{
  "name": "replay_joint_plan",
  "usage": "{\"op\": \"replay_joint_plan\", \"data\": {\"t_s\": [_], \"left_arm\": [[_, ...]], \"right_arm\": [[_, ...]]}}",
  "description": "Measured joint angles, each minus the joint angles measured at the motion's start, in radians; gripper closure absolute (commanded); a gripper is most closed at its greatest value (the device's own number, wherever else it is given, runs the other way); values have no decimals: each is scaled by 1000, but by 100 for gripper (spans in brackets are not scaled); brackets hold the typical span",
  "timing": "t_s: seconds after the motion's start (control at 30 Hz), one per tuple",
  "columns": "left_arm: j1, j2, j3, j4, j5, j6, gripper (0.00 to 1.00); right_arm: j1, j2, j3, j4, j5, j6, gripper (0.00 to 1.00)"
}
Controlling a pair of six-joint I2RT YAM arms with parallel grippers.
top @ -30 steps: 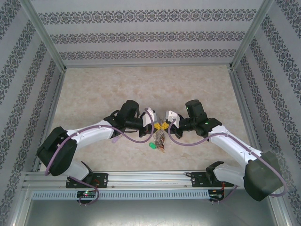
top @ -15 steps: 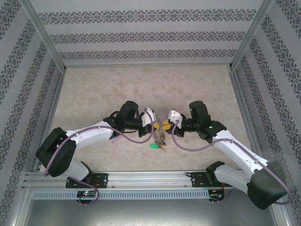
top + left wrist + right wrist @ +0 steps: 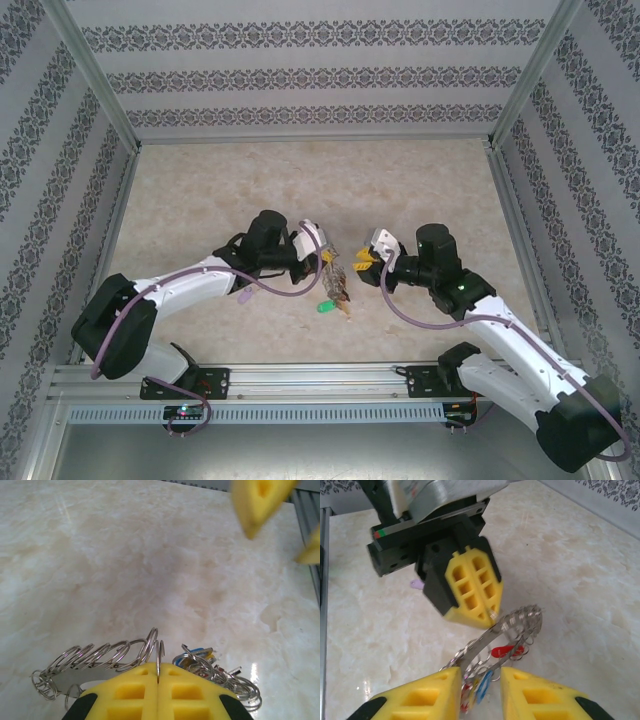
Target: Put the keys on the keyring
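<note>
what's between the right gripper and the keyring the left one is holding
Nothing visible. The open right gripper faces the keyring across a bare gap. The left gripper, shut on the ring's rim, sits on the far side, out of that path.

Two arms, each of white link shells [image 3: 185, 283] and black joint housings [image 3: 262, 232], with a lilac cable [image 3: 290, 296] looped alongside. Yellow grid-recessed fingers [image 3: 472, 587] on black mounts.

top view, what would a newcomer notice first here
At the middle of the table, the left hand pinches the keyring, a glittering cluster of wire loops, by its rim. The right hand faces it, jaws apart. A bright green key shows just nearer the bases.
</note>
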Motion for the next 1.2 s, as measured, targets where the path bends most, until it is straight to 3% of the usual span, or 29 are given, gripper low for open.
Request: {"op": "replay_joint_plan", "data": {"t_s": [0.53,0.87,1.2], "left_arm": [[146,-13,22,33,-4,-105,100],[239,-16,45,29,4,-146,100],[307,-9,131,20,13,-172,100]], "right_arm": [[324,93,-10,45,211,86,75],[487,344,29,136,288,101,78],[582,593,132,282,302,100,83]]}}
